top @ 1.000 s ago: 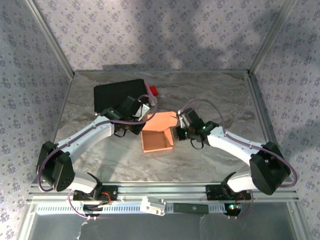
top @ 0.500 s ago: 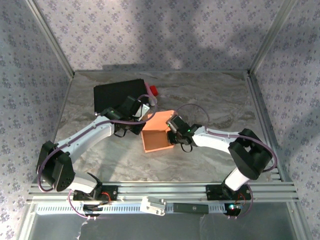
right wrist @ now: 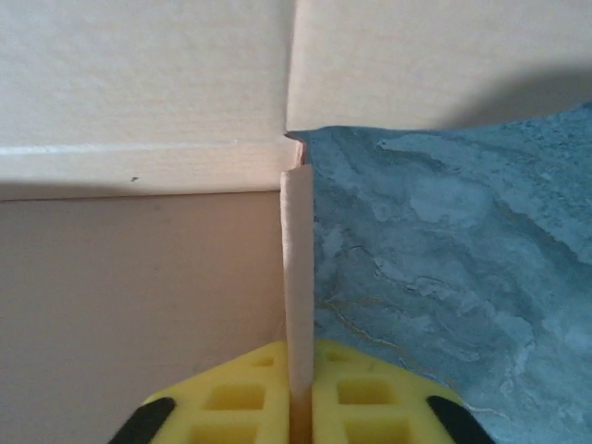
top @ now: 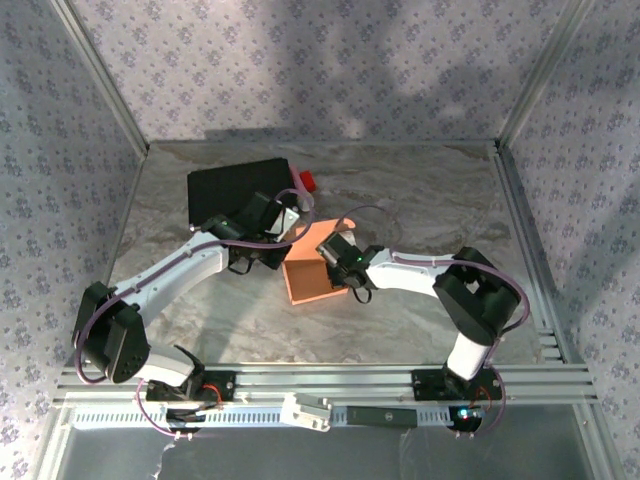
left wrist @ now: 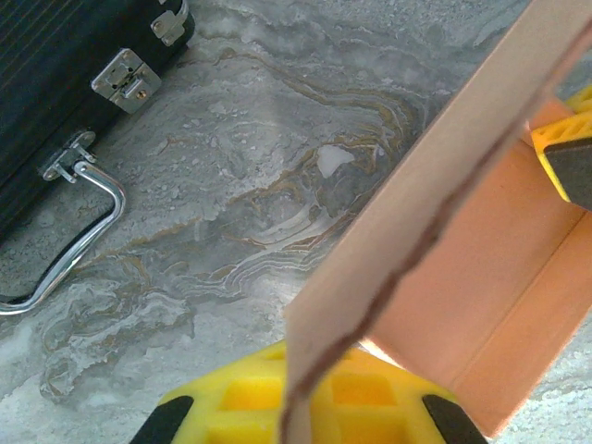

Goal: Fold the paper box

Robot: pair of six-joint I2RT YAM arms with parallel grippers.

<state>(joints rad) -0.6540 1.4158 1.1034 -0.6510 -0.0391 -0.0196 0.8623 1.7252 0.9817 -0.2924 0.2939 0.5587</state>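
right gripper [right wrist: 298,393] clamped on paper box [right wrist: 139,296] wall, left gripper [left wrist: 298,402] pinching another, black case [left wrist: 46,65] latch at left wrist

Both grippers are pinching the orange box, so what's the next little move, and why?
Probably the right gripper should tilt its pinched panel slightly inward along its crease. It is shut on a thin panel of the paper box, and the left gripper clamps another wall, steadying it.

The white-shelled left arm [top: 175,270] and white-shelled right arm [top: 412,268] have smooth links joined by bulky black joint housings [top: 112,345]. Thin purple cables [top: 80,335] loop along both. Their fingers [left wrist: 250,407] are bright yellow moulded plastic with square recesses, edged in black.
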